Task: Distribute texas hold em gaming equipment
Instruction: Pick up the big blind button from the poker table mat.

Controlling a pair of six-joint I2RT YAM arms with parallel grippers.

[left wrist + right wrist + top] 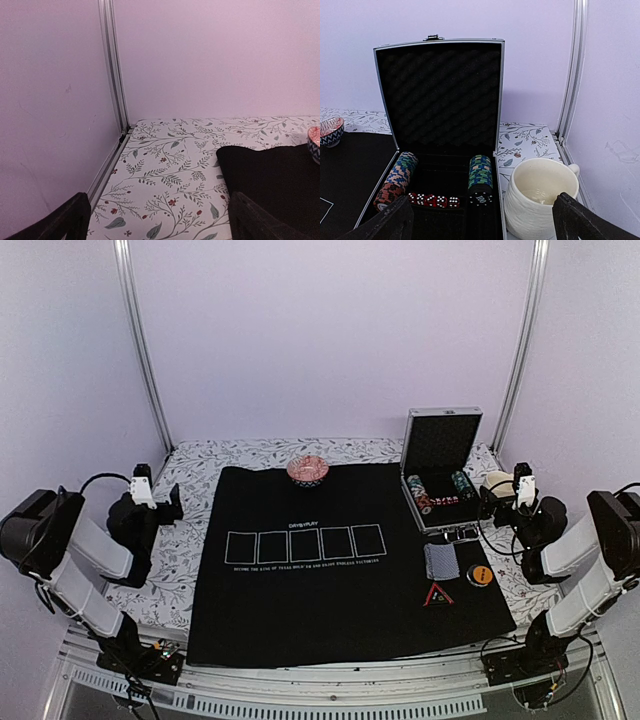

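Black left gripper (170,502), right gripper (492,498) hover flanking mat (340,620), jaws wide.

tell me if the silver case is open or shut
Open: the silver case has its lid upright, foam lining exposed, poker chips and red dice showing inside.

1. The black poker chip (480,199) at the near end of the right-hand chip row in the silver case (501,100) carries "100" in white, turned sideways in the right wrist view.
2. The red dice (432,200) lying between the two chip rows show white pips; the counts are too small to tell.
3. The black mat (300,610) bears a short white word above its five white rectangles and one line of small white capitals below them. Both are too small to read with certainty.
4. The orange button (481,575) has a dark mark at its centre, which is unreadable.
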